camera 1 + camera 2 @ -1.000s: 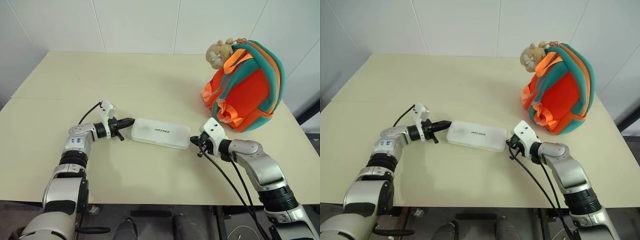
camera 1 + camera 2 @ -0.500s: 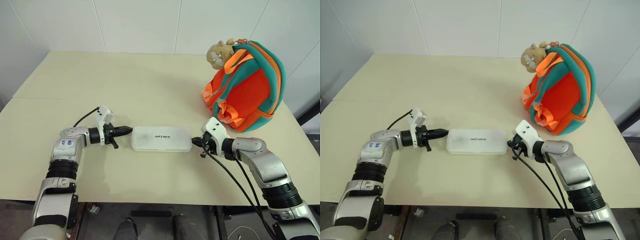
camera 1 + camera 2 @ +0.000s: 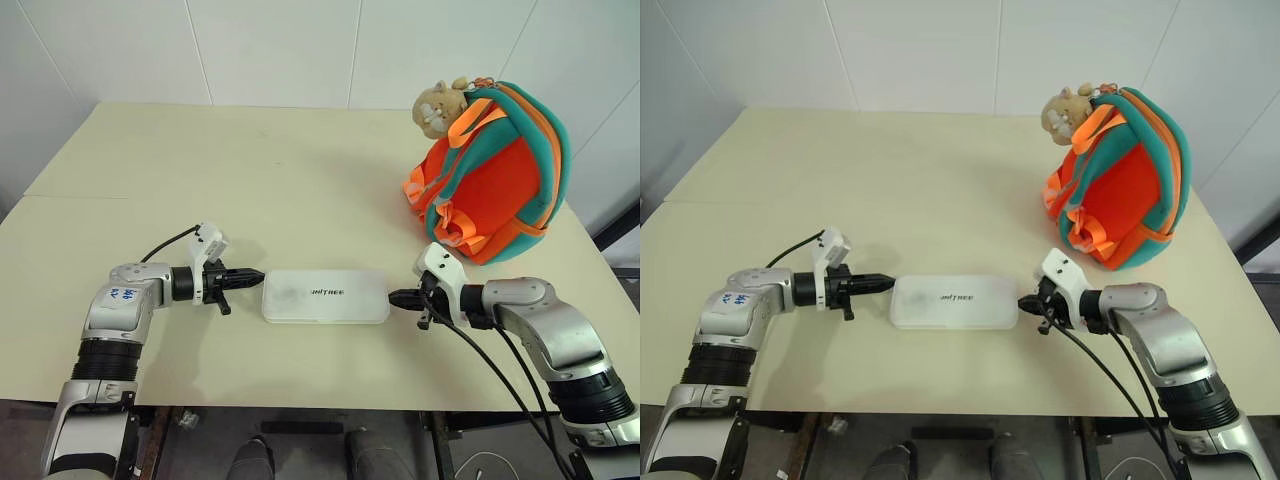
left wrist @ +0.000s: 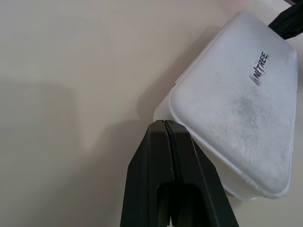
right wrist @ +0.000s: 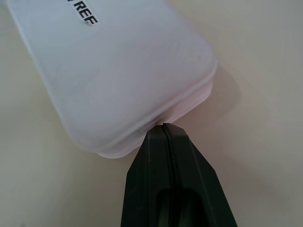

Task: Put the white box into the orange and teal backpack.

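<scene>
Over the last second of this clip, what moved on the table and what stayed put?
The white box, pinched end to end between the shut left gripper and the shut right gripper, slid toward the table's near edge and turned from slanted to square with that edge. Both grippers drew back with it, fingers shut throughout, tips at its short ends. The orange and teal backpack and its plush toy stayed put.

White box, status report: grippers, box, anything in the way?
Left gripper and right gripper shut, tips at opposite ends of white box. Box flat on table, not lifted. Orange and teal backpack upright beyond; path clear.
</scene>
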